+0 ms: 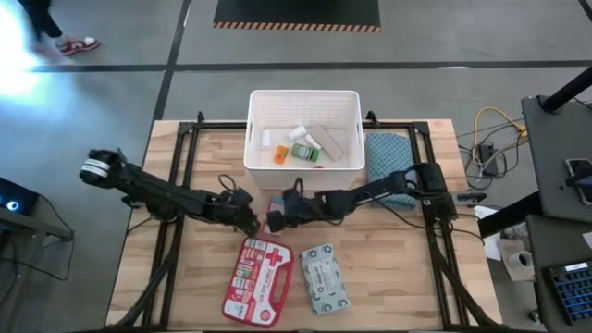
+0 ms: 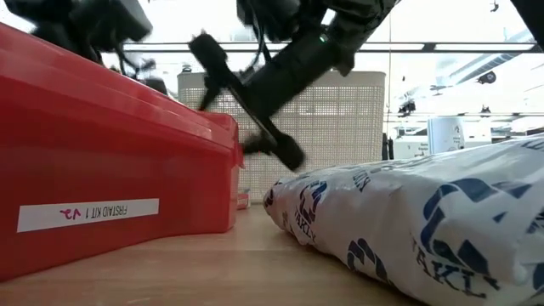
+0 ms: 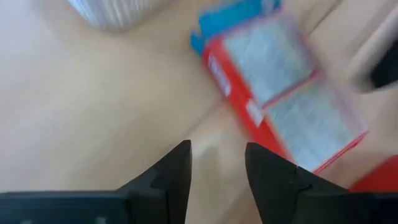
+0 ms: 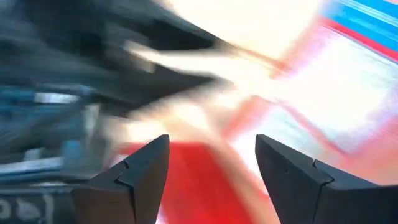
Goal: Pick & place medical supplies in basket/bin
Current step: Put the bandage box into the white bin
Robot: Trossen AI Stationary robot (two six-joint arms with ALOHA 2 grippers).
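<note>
The small red-white box [image 1: 276,223] lies flat on the wooden table between my two grippers, just in front of the white basket [image 1: 303,159]. My left gripper [image 1: 251,220] is open, low beside the box's left side; its wrist view shows the box [image 3: 283,93] ahead of the fingertips. My right gripper [image 1: 289,214] is open at the box's right side, with the box [image 4: 348,81] blurred beyond its fingers. The red first-aid case [image 1: 259,282] and the wipes pack [image 1: 325,278] lie near the table's near edge. The green bottle [image 1: 304,151], white rolls and an orange piece [image 1: 280,154] lie in the basket.
A blue folded cloth [image 1: 388,153] lies right of the basket, under the right arm. In the low view the red case [image 2: 110,170] and the wipes pack [image 2: 408,221] fill the foreground, with the basket [image 2: 340,119] behind. Bare wood shows at the table's left and right sides.
</note>
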